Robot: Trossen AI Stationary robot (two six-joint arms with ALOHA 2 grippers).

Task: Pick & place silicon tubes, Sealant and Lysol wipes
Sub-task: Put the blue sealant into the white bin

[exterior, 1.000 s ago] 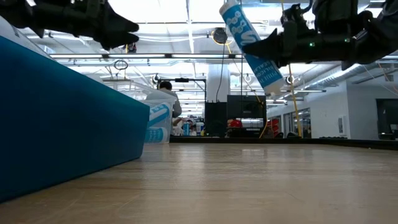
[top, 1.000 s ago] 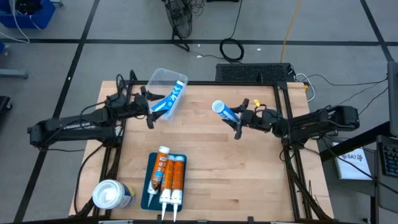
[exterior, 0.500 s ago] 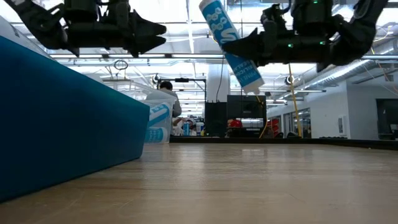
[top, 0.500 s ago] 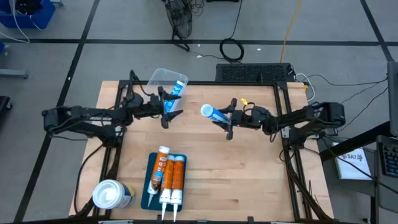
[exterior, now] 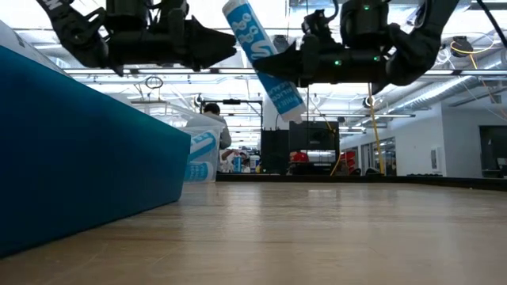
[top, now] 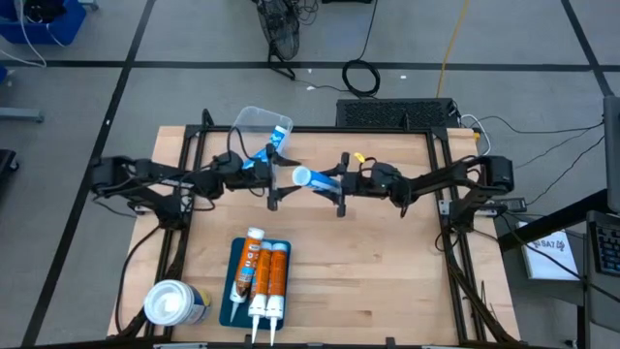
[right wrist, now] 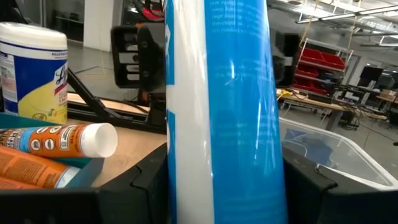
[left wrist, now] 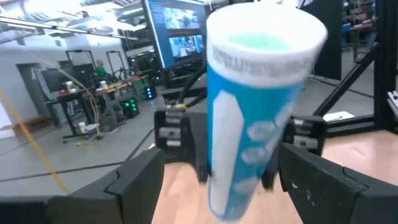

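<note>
Blue sealant tube (top: 315, 178) clamped in right claw (top: 337, 185); left claw (top: 274, 183) spread, facing; nozzle hidden.

We see a blue tube (top: 317, 178) with white print and a white end, three orange tubes (top: 263, 269) with white nozzles on a dark blue tray (top: 231, 291), a white-lidded yellow-and-blue wipes canister (top: 174, 303), and a light wooden table (top: 368, 271).

Blue tube (right wrist: 217, 112) ends beyond frame in right wrist view; motion-blurred in left wrist view.
</note>
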